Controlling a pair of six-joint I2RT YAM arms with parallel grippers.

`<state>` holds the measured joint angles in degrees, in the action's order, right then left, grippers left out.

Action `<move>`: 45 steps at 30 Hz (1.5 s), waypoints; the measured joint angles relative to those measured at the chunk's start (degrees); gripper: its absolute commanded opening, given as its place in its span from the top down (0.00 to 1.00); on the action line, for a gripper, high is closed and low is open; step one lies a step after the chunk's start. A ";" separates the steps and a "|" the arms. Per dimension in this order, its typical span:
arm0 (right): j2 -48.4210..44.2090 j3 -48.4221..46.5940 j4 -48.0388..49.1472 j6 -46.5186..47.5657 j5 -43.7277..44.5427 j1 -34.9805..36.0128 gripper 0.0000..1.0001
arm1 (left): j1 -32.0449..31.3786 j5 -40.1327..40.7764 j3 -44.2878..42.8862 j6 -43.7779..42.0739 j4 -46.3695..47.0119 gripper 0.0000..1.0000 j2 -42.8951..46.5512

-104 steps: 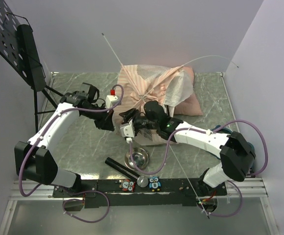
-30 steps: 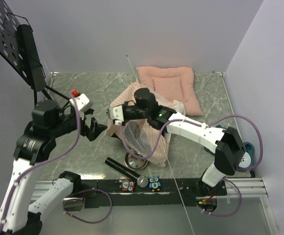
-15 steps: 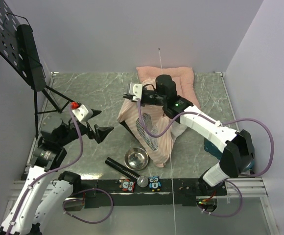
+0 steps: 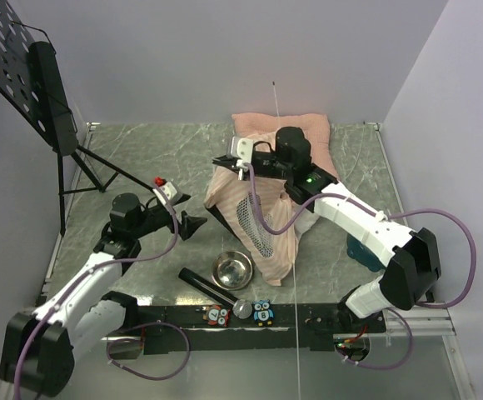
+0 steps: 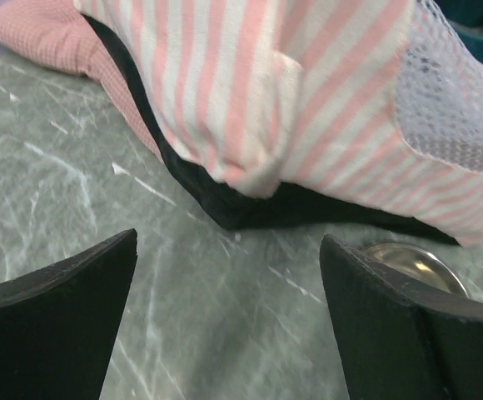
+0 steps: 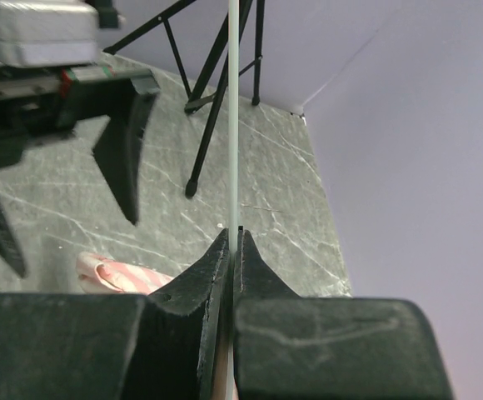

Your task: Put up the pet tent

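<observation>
Pet tent (image 4: 271, 237): slumped mid-tabletop (image 4: 141, 158), top lifted toward the far edge, hem trailing toward the near edge beside the steel bowl (image 4: 231, 269).
Right gripper (image 6: 234, 250): clamped on the thin white pole (image 6: 233, 100), whose long axis runs from far edge to near edge.
Left gripper (image 5: 229, 250): fingers spread wide, empty, low on the left-edge side.
Key relation: the tent's black floor lies just ahead of the left gripper, toward the right edge. That arm looks nearer the loose fabric.
</observation>
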<state>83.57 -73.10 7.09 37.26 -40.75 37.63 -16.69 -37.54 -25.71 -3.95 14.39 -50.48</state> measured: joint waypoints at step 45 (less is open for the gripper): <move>-8.66 11.47 -22.49 33.03 1.81 0.37 1.00 | 3.54 -16.13 -16.74 -17.42 -28.81 0.99 -1.92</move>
<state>74.91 -61.63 -15.40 70.28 -38.94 38.00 -13.15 -53.67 -42.46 -21.37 -14.41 -52.40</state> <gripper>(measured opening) 0.021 0.071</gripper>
